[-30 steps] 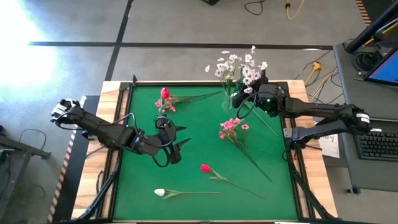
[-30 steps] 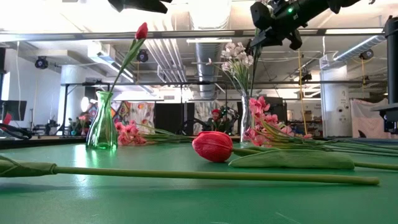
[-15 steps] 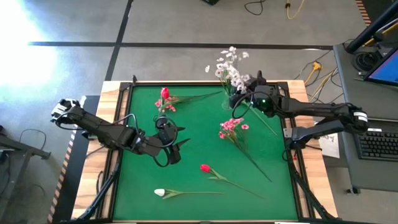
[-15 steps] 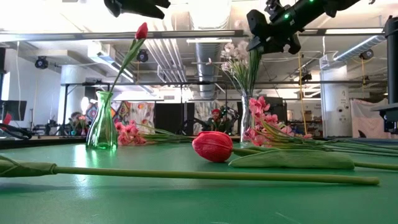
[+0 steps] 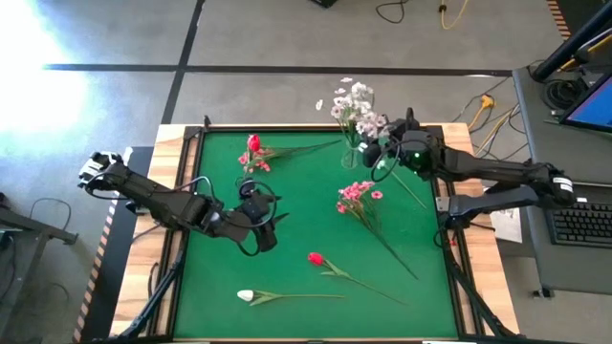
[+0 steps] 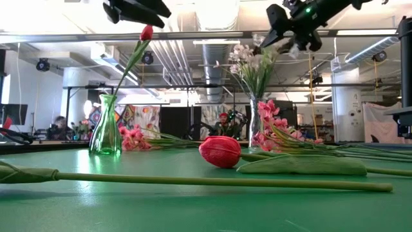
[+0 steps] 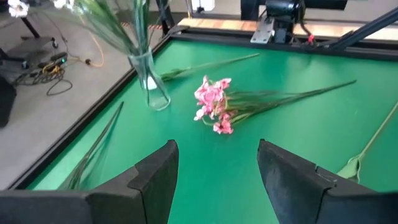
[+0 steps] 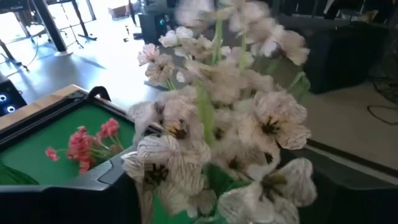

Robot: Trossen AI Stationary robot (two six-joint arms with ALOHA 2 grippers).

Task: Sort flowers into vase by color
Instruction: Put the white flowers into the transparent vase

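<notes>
Right gripper sits at the far right corner, right beside the clear vase holding the white sprays. Its fingers look spread and released, nothing between them. Left gripper hovers mid-surface, fingers apart and empty.

Risks:
- Right fingers are close in among the sprays; the wrist view is full of petals. Pulling out sideways could snag a stem and tip the vase or drag the spray back out.
- The clear vase is narrow with a tall top-heavy bunch, so I judge it easy to topple.
- The green vase with one red tulip leans its stem a long way out; a left-arm pass could clip it.

Still on the green surface: pink cluster at centre right, a second pink one beside the green vase, red bud and white bud near the front.

Materials: stems are long, thin, probably stiff plastic; blossoms look like fabric. The surface is felt-like, so flat stems give little to pinch under. Both vases are glass, slick and waisted.
</notes>
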